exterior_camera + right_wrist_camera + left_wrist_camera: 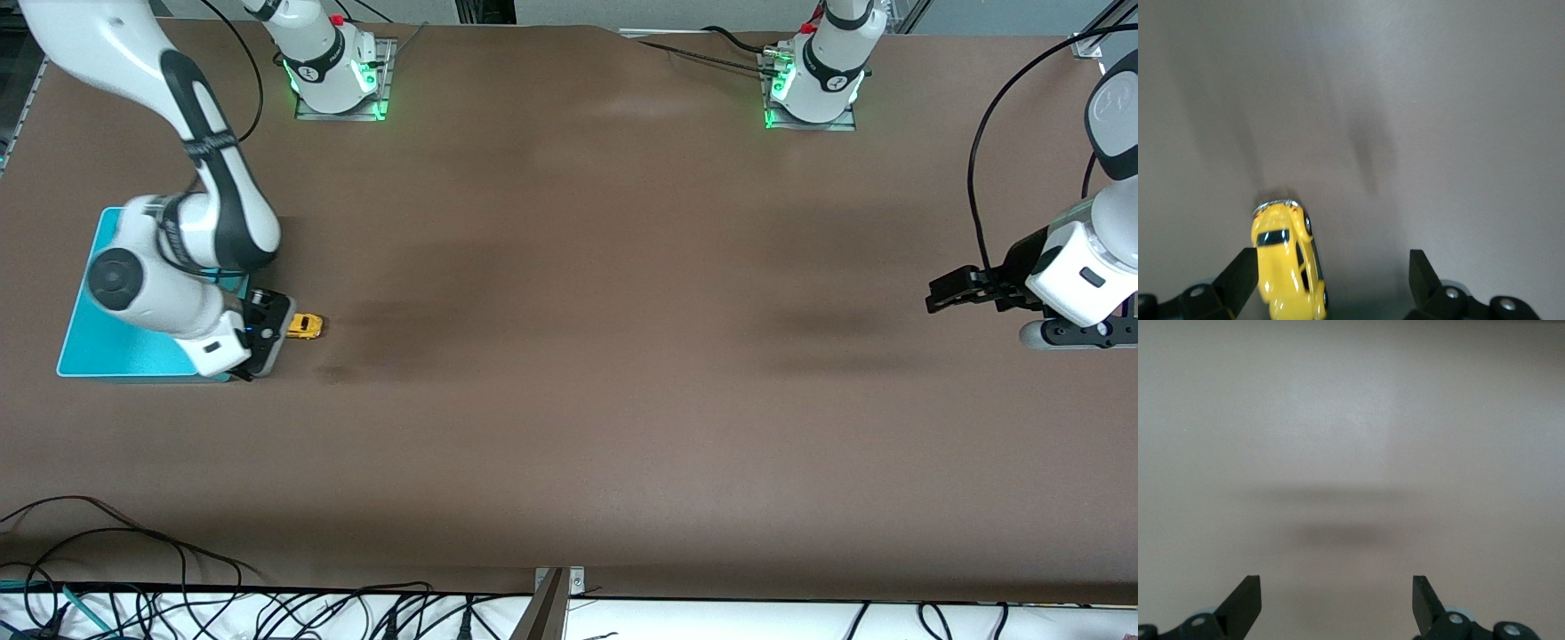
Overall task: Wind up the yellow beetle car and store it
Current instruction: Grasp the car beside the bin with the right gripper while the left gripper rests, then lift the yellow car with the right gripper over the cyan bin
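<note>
1. Nearest the front camera, a tangle of black cables (133, 544) runs along the edge of the brown tabletop (569, 427), with a small metal bracket (576, 580) at the middle of that edge.
2. The yellow beetle car (305, 326) stands on its wheels on the tabletop toward the right arm's end, about halfway between the robots' bases and the cable edge. Its long axis runs along the length of the table, one end toward the right tool and the other toward the left arm's end. I cannot tell which end is the nose. In the right wrist view the yellow beetle car (1286, 263) shows a dark window and a bright strip at the end away from the tool.
3. The right tool (267, 342) is low over the tabletop at the car. Its fingers are spread wide, with the car below them, toward one finger's side of the gap. The right tool (1333, 277) pinches nothing.
4. The turquoise bin (98, 356) lies near the car, farther toward the right arm's end. The right arm's wrist hangs over it and hides part of it.
5. The left tool (944, 293) waits over bare tabletop at the left arm's end, well apart from the car. The left wrist view shows the left tool (1337, 600) with fingers spread and nothing between them.
6. Green lights glow at both arm bases (338, 84). The small round mark on each is too small to read.
</note>
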Tool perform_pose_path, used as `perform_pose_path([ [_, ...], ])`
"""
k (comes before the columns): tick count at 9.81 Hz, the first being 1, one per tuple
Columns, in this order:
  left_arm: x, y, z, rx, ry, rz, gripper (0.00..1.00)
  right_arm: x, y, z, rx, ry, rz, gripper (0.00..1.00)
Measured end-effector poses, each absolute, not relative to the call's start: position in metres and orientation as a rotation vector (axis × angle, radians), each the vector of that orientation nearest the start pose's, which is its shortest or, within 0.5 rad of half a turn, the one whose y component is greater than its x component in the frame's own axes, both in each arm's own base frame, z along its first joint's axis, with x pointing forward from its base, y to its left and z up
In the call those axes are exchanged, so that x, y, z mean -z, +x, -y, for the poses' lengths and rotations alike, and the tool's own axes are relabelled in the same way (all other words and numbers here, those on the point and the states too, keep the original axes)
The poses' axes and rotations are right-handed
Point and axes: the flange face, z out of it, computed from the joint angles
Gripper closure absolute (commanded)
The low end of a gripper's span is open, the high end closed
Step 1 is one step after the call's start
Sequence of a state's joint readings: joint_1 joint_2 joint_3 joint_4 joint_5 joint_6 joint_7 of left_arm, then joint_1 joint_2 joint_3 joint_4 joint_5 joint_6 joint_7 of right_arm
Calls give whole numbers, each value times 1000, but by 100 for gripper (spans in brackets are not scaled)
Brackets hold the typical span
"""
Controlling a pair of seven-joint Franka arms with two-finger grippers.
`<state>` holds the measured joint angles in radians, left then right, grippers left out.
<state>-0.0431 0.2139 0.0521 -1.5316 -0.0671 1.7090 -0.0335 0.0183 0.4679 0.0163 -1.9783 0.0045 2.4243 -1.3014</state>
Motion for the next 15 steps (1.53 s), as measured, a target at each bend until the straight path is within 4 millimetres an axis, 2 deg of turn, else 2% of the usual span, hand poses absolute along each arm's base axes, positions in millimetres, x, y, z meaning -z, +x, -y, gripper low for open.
perform_pose_path([
  [2, -529, 624, 0, -59, -3196, 58, 0, -196, 591, -20, 14, -2417, 1997, 0],
  [3, -529, 624, 0, -59, -3196, 55, 0, -190, 583, -20, 13, -2408, 2008, 0],
  [7, -529, 624, -1, -59, -3196, 55, 0, -198, 568, -16, 9, -2362, 2060, 0],
  [12, -530, 624, 0, -56, -3196, 46, 0, -195, 555, 39, -9, -2222, 2192, 0],
  [13, -530, 624, 2, -56, -3197, 41, 0, -194, 553, 42, -11, -2218, 2194, 19],
  [15, -530, 624, 3, -56, -3197, 36, 0, -193, 552, 40, -15, -2208, 2198, 75],
])
